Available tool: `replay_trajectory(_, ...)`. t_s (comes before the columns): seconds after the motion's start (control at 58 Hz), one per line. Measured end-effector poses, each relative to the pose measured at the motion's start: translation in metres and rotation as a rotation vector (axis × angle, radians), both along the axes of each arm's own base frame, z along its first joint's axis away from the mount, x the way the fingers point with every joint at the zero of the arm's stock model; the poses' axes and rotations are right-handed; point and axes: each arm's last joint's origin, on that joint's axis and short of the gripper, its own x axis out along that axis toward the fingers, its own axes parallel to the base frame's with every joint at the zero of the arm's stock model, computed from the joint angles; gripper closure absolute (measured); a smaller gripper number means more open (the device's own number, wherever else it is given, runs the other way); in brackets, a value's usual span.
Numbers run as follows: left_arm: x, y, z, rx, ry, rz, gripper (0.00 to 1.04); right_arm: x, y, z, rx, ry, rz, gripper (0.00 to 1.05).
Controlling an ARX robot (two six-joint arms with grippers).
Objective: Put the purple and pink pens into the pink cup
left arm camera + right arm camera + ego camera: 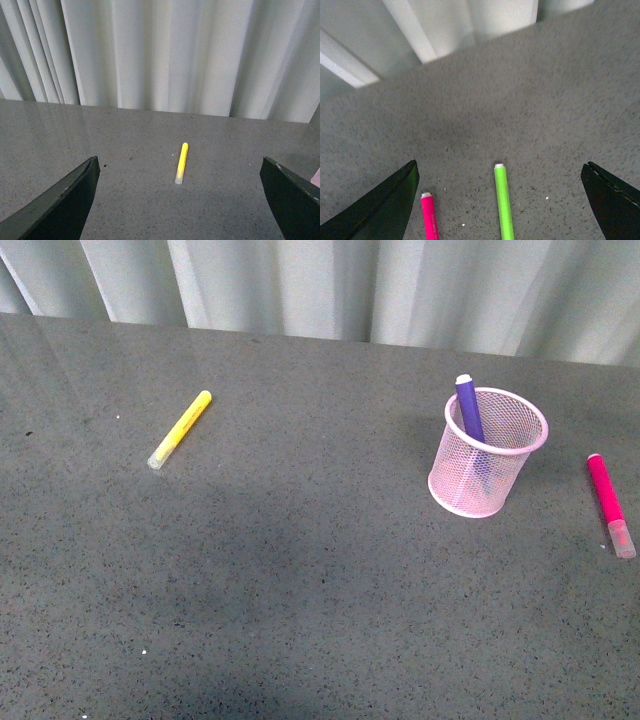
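Pink pen [608, 502] is the half still left. The left end effector [179, 162] and the right end effector [499, 164] both hang with jaws wide apart and empty, the right one near that pen, with a green pen [503, 205] beside it. The pink pen lies flat on the desk [300, 570], right of the pink cup [470, 480] and not touching it. Its long axis runs front to back, clear cap toward the robot. The purple pen [470, 415] already stands tilted inside the cup.

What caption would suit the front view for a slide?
Purple pen stands in the pink cup; pink pen and yellow pen lie on the grey table.
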Motion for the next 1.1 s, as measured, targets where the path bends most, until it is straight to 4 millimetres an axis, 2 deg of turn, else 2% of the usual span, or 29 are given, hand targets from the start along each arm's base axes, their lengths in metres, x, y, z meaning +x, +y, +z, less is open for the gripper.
replay_trajectory(0.138,0.000,0.000,0.000,0.000,0.000,0.000,0.07,0.016,0.016,-0.023,0.023,0.128,0.047,0.07)
replay_trajectory(0.345,0.000,0.000,0.000,0.000,0.000,0.000,0.07,0.023,0.049,-0.040,0.049,0.184,0.116,0.07)
replay_trajectory(0.431,0.000,0.000,0.000,0.000,0.000,0.000,0.07,0.026,0.058,-0.054,0.073,0.218,0.118,0.07)
replay_trajectory(0.655,0.000,0.000,0.000,0.000,0.000,0.000,0.07,0.025,0.064,-0.080,0.103,0.286,0.107,0.07)
replay_trajectory(1.103,0.000,0.000,0.000,0.000,0.000,0.000,0.07,0.035,0.062,-0.102,0.129,0.343,0.093,0.07)
